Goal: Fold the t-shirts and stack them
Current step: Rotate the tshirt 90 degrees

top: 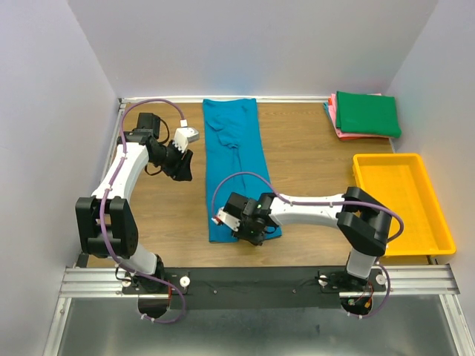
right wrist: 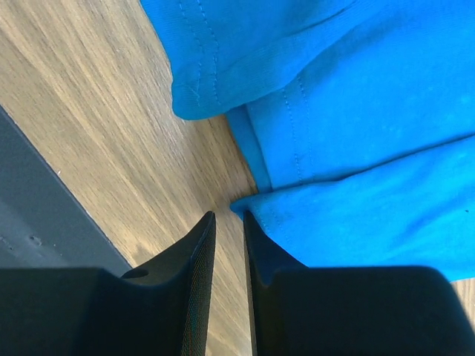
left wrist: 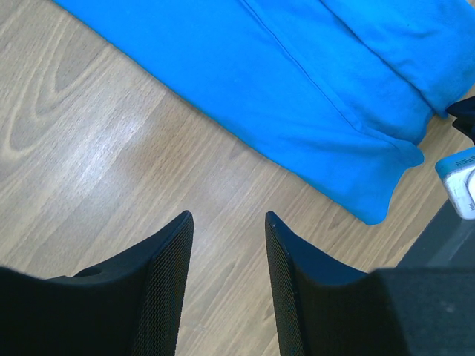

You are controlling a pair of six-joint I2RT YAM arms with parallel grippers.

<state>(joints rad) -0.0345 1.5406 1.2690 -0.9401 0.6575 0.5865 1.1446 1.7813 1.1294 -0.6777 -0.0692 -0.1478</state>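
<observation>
Wood table (top: 304,148), right hand (right wrist: 228,215) narrowly open, beside t-shirt (right wrist: 356,148)

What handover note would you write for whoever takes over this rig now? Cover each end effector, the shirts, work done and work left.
Left end effector: open, empty, over the table beside the blue shirt.
Right end effector: slightly open, empty, at that shirt's near end.
Done: green shirt stacked on pink shirts, far right; blue shirt folded into a long strip.
To do: fold blue shirt shorter, add to stack.
</observation>
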